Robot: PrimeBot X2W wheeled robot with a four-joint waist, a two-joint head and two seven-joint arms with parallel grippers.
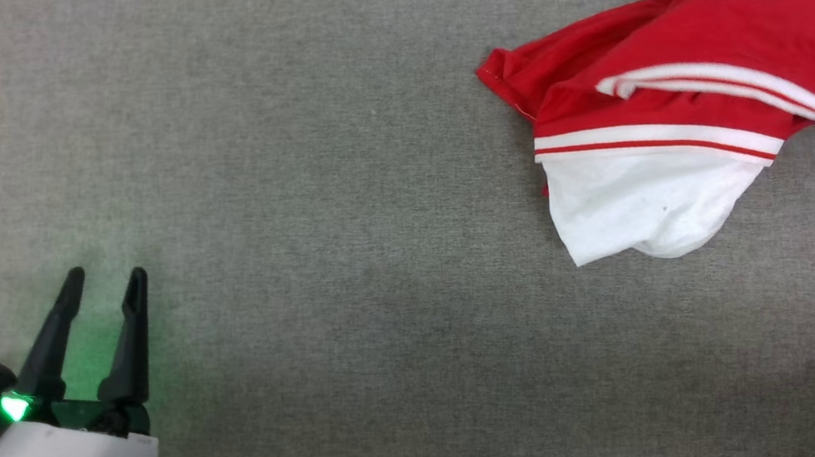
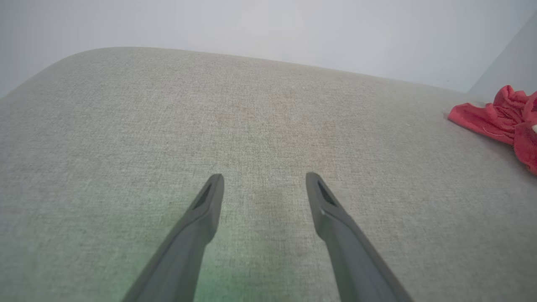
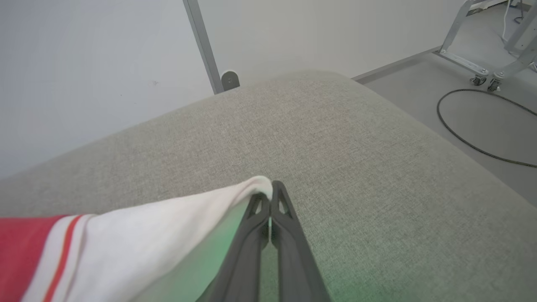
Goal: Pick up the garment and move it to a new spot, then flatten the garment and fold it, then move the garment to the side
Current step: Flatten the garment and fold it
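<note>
The garment [image 1: 674,102], a red T-shirt with white sleeves and striped trim, lies bunched at the upper right of the grey cushion in the head view. My right gripper [image 3: 268,195] is shut on the edge of a white sleeve of the garment [image 3: 138,239], which trails off to the left over the cushion. My left gripper [image 1: 106,279] stands open at the lower left, well away from the shirt, with nothing between its fingers. In the left wrist view the open left gripper [image 2: 264,178] hovers over bare fabric and a red fold of the garment [image 2: 499,115] shows at the far right.
The grey upholstered cushion [image 1: 313,193] has a rounded far edge against a pale wall. Beyond its right side lie a grey floor, a black cable [image 3: 474,134] and a metal frame on castors [image 3: 482,67]. A grey post [image 3: 205,46] stands behind it.
</note>
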